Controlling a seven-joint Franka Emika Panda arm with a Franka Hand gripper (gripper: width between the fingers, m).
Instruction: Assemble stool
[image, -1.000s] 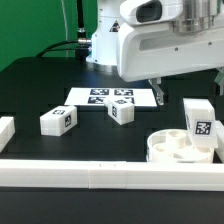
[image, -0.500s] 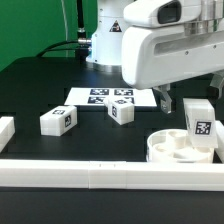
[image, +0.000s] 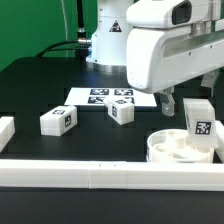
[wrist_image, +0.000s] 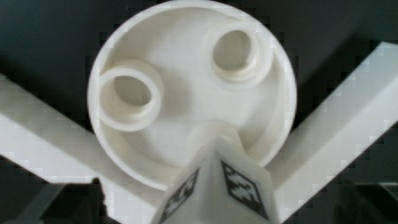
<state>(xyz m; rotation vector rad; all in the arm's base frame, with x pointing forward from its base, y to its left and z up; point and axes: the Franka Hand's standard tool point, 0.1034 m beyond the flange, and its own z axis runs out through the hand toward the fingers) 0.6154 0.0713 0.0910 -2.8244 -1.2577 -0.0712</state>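
The round white stool seat (image: 172, 149) lies underside up at the exterior view's right, against the front rail. One tagged leg (image: 201, 124) stands upright in it. My gripper (image: 195, 102) hangs over that leg's top, open, with one pale grey finger (image: 166, 103) well clear of the leg's left side; the other finger is hidden. The wrist view looks down on the seat (wrist_image: 187, 90) with its two round sockets and on the standing leg (wrist_image: 222, 190). Two loose legs (image: 58, 120) (image: 122, 111) lie on the black table.
The marker board (image: 96, 97) lies flat behind the loose legs. A long white rail (image: 90, 176) runs along the front, with a short piece (image: 5, 130) at the exterior view's left. Rails (wrist_image: 347, 120) also flank the seat in the wrist view.
The gripper has turned in place above the standing leg. The leg, the seat and the loose legs have not moved.
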